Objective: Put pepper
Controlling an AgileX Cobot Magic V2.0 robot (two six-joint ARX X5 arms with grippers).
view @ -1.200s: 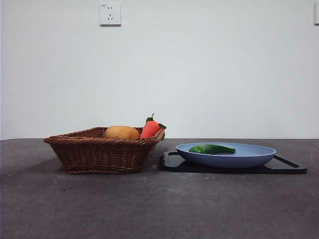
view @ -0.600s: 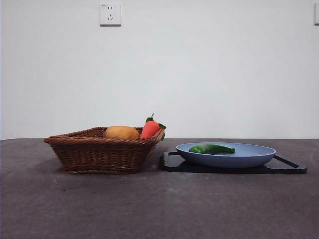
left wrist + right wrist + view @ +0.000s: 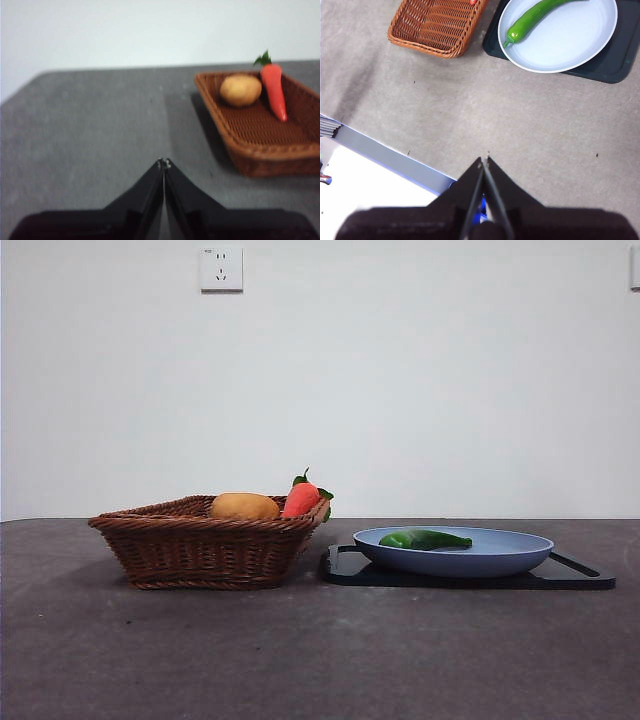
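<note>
- Even, soft light is seen in the front view; a faint shadow is cast under the basket (image 3: pixel 205 540).
- The left wrist view is blurred throughout.
- The plate (image 3: pixel 580 47) is brightly lit and pale in the right wrist view.

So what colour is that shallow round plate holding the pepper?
Pale blue plate; the right wrist view shows it best, from above.
</note>
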